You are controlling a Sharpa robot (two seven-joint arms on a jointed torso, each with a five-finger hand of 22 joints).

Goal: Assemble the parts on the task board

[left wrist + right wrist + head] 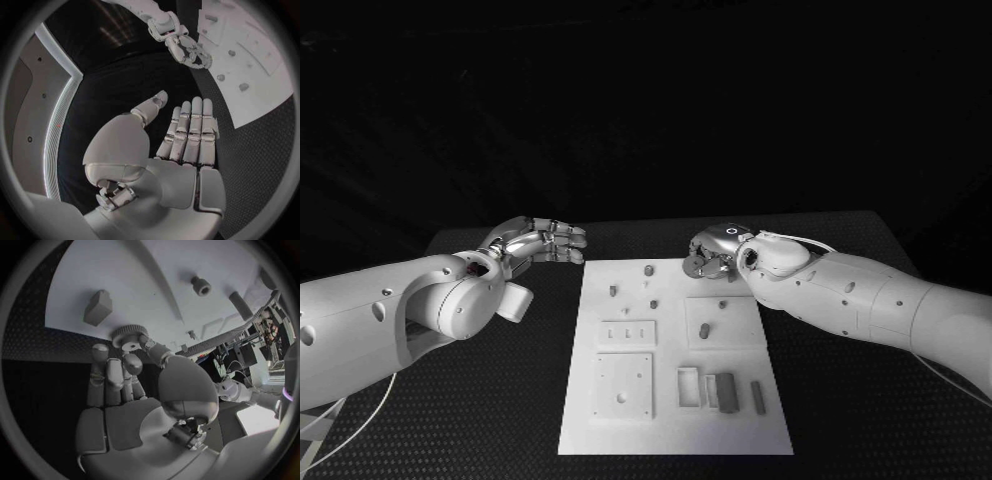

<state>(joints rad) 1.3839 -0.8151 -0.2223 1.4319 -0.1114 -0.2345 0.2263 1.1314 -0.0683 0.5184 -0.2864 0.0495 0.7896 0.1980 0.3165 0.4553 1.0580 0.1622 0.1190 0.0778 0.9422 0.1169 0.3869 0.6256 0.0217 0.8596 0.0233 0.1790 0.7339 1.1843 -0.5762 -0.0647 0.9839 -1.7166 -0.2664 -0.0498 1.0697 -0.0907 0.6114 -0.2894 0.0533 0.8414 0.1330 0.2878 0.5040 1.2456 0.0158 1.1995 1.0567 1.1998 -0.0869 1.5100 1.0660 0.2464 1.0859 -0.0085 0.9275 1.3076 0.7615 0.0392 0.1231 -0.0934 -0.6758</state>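
The white task board (733,420) lies in the middle of the black table. Small pegs (653,304) stand on its far half, and flat plates (623,385) and bar-shaped parts (723,390) lie on its near half. My right hand (711,252) is curled over the board's far right corner. In the right wrist view its thumb and a fingertip (129,359) pinch a round toothed part (129,332) at the board's edge (75,325). My left hand (538,240) hovers over bare table beside the board's far left corner, fingers (190,130) straight, holding nothing.
Near the toothed part on the board stand a small block (98,307), a short knobbed peg (201,286) and a cylinder (240,305). The left wrist view shows my right hand (184,46) at the board's corner (250,115). Black table mat (488,400) surrounds the board.
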